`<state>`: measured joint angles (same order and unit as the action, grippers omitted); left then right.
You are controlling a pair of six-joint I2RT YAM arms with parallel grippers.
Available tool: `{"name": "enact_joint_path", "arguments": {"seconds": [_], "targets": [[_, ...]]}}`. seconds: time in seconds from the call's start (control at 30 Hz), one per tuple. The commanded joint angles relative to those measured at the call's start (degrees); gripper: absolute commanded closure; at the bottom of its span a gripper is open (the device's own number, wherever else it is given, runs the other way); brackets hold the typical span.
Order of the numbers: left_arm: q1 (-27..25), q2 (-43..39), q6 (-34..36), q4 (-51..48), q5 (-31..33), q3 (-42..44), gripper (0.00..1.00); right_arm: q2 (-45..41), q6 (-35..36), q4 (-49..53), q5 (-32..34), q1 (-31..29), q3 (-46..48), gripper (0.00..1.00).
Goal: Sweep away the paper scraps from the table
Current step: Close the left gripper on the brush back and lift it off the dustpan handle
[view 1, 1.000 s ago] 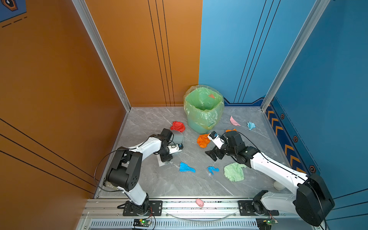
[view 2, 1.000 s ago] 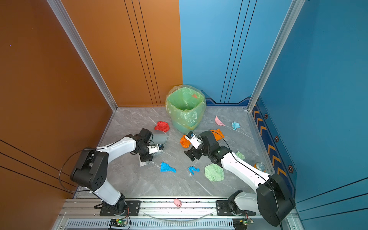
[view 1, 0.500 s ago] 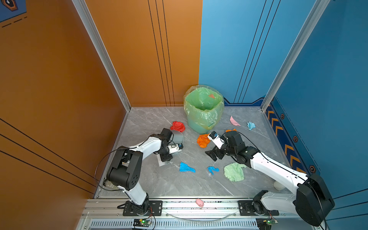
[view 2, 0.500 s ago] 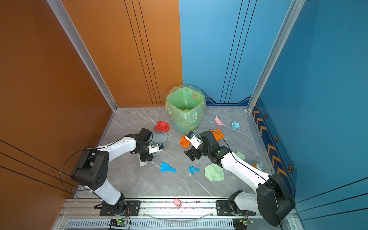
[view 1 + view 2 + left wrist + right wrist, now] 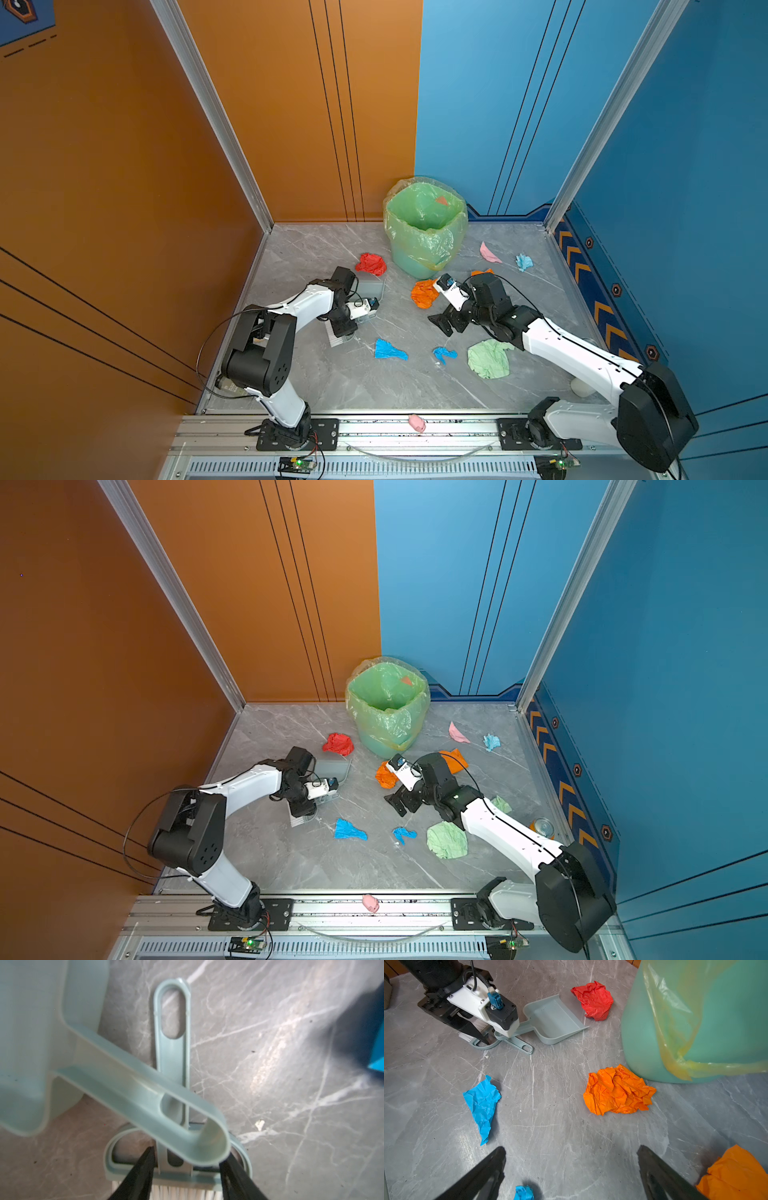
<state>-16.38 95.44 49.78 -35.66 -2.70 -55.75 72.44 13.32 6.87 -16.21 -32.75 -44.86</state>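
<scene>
Several paper scraps lie on the grey table [image 5: 332, 386]: red [image 5: 371, 263], orange [image 5: 424, 293], blue [image 5: 388, 350], small blue [image 5: 444, 354], pale green [image 5: 489, 358], pink [image 5: 489, 253] and light blue [image 5: 523, 262]. My left gripper [image 5: 187, 1156] points down over a pale teal brush [image 5: 172, 1043], whose handle lies under the handle of the dustpan [image 5: 370, 286]. Its jaws are open astride both handles, with gaps at each side. My right gripper [image 5: 571, 1148] hovers wide open above bare table, between the orange scrap [image 5: 616, 1091] and the blue one [image 5: 482, 1103].
A teal bin with a yellow-green liner [image 5: 424, 232] stands at the back, next to the orange scrap. A pink pig [image 5: 417, 423] lies on the front rail. A can [image 5: 543, 827] stands by the right wall. Orange and blue walls close in three sides.
</scene>
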Motion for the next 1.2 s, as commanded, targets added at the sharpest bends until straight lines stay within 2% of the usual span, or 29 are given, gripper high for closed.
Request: {"name": "enact_joint_path", "arguments": {"seconds": [0.0,0.33,0.63,0.83,0.97,1.17], "targets": [[0.4,0.1,0.8,-2.0,-2.2,-1.3,0.47,0.8,0.6,-0.9,0.6,-0.4,-1.3,0.00],[0.6,1.7,1.1,-2.0,-2.0,-1.7,0.48,0.5,0.5,-0.9,0.9,-0.4,-0.9,0.00],[0.7,2.5,1.0,-2.0,-2.3,-1.6,0.54,0.6,0.5,-0.9,1.0,-0.5,-1.0,0.00],[1.0,2.4,0.7,-2.6,-3.4,-1.6,0.66,0.5,0.5,-0.9,1.2,-0.5,-0.9,0.00],[1.2,2.5,0.5,-2.7,-3.5,-1.3,0.71,0.5,0.4,-1.0,1.2,-0.4,-1.0,0.00],[1.4,2.5,0.5,-3.0,-3.6,-0.7,0.86,0.7,0.3,-1.0,1.0,-0.4,-1.1,0.00]]}}
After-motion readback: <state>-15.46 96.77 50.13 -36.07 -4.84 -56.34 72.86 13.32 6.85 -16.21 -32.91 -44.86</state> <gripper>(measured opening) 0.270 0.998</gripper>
